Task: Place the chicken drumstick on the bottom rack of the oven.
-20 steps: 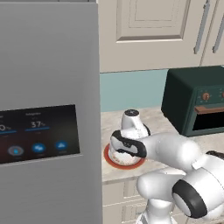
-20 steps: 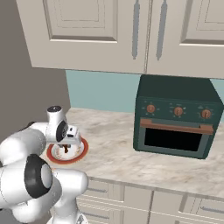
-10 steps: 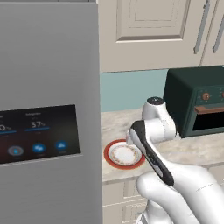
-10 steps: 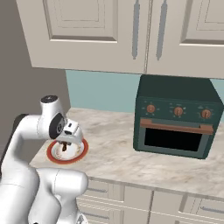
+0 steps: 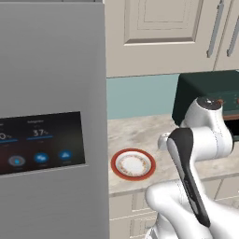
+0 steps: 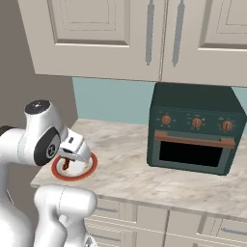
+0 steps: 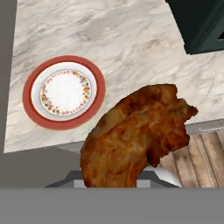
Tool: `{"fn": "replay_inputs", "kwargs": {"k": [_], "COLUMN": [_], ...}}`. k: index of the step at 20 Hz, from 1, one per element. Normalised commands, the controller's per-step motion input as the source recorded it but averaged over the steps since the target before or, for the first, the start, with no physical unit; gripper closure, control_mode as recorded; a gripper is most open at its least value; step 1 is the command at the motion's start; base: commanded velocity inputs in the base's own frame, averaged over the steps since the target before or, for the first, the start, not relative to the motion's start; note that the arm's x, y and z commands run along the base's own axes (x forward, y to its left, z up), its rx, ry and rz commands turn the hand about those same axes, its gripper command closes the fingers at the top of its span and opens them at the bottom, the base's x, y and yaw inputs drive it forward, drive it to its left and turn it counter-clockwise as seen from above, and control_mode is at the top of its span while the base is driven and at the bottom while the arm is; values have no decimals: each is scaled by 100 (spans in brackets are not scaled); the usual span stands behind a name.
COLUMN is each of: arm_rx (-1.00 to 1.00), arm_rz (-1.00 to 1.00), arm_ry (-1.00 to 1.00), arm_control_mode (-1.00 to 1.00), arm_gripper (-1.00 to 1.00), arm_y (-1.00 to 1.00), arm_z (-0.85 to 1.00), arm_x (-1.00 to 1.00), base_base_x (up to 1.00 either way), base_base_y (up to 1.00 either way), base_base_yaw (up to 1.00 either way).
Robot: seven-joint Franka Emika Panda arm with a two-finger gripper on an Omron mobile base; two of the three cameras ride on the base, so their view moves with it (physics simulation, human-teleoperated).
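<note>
In the hand view we see the chicken drumstick (image 7: pixel 138 133) close against the camera, hanging above the counter's front edge with the wood floor (image 7: pixel 205 155) showing beyond. The gripper's fingertips are hidden behind the meat, so we take them to be clamped on it, though we cannot see the contact itself. The red-rimmed plate (image 7: pixel 64 92) lies bare on the marble countertop (image 7: pixel 131 48), apart from the drumstick. In the right base view the gripper (image 6: pixel 67 163) hangs in front of that plate (image 6: pixel 89 165), a dark brown piece beneath it. The green toaster oven (image 6: pixel 194 130) stands well apart.
</note>
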Motion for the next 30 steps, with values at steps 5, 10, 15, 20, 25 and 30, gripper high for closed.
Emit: {"fn": "replay_inputs", "kwargs": {"k": [5,10,15,20,25,30], "arm_rx": [0,0,0,0,0,0], "arm_rz": [0,0,0,0,0,0], "arm_ry": [-3,0,-4,0,0,0], "arm_control_mode": [-100,-100,100,100,100,100], "arm_gripper": [100,100,100,100,100,100], "arm_y": [0,0,0,0,0,0], "arm_z": [-6,0,0,0,0,0], "arm_x": [-31,0,-18,0,0,0], "base_base_x": [0,0,-39,-95,-68,-32], "base_base_y": [0,0,0,47,100,100], "base_base_yaw": [0,0,0,3,6,13]}}
